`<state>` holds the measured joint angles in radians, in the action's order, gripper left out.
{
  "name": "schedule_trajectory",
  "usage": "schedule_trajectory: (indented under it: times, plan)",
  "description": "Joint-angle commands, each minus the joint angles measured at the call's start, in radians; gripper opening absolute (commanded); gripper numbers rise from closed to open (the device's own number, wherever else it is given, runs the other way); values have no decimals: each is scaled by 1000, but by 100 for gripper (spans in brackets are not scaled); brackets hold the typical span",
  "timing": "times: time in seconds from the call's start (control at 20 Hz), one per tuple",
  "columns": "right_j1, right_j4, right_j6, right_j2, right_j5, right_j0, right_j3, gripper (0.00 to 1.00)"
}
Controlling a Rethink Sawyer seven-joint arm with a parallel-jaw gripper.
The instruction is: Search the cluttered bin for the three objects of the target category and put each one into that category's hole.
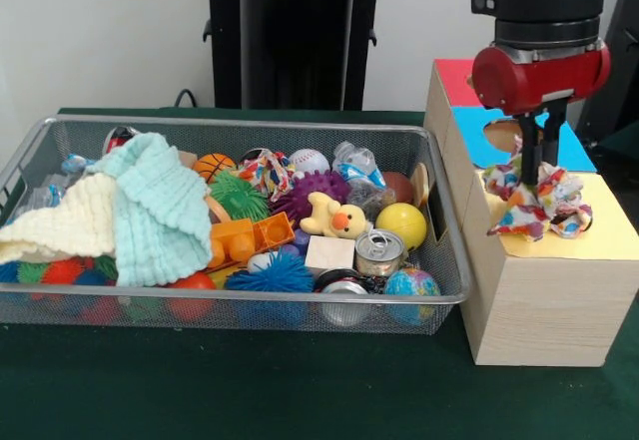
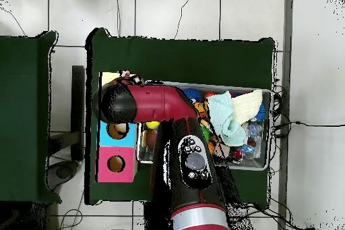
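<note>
Jaws closed on the spotted fabric piece (image 1: 539, 206), judging by the ruffle drawn up between the dark fingers; gripper (image 1: 536, 166) hanging straight down from the red wrist.

Layout, largest item first:
- Bin (image 1: 250, 124): left of the boxes, full of clutter. Mint-green cloth (image 1: 160, 206) and cream cloth (image 1: 60, 225) draped over its left half.
- Yellow-faced box (image 1: 609, 235): just right of the bin, nearest of the row. Blue-faced box (image 1: 574, 146) behind it, red-faced box (image 1: 454, 76) farthest.
- Held fabric piece: resting on the yellow face, covering the hole almost entirely.
- Second spotted piece (image 1: 268, 173): in the bin, toward the far wall, between an orange ball (image 1: 213, 166) and a white ball (image 1: 309, 162). Third piece not located.

Step in hand, as judged: insertion of the held piece.
- Centre the fingers over the hole before letting go; confirm position from the overhead view, since the fabric hides the opening.
- Push downward so the bunched middle enters first.
- Expect the thin, limp edges to catch on the rim; release only once most of the material is below the face.

Orientation: crumpled, wider than tall, long axis roughly left to right across the yellow face; gathered peak pointing up into the fingers, loose corners splayed outward.
</note>
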<state>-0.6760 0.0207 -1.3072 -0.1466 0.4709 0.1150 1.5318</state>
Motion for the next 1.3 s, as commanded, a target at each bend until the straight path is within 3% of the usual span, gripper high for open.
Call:
schedule_trajectory:
  times: [0.05,0.3,0.6,0.85,1.05,1.3]
  plan:
    - [22,-65,-270,5,58,-23,111,0]
    - [11,-96,-265,-6,55,-35,141,0]
    - [-36,-145,-286,11,121,-80,150,0]
    - [-4,-164,-286,32,145,-93,117,0]
    - [33,-159,-264,45,89,-93,107,0]
    - [127,-120,-249,92,-77,-98,20,0]
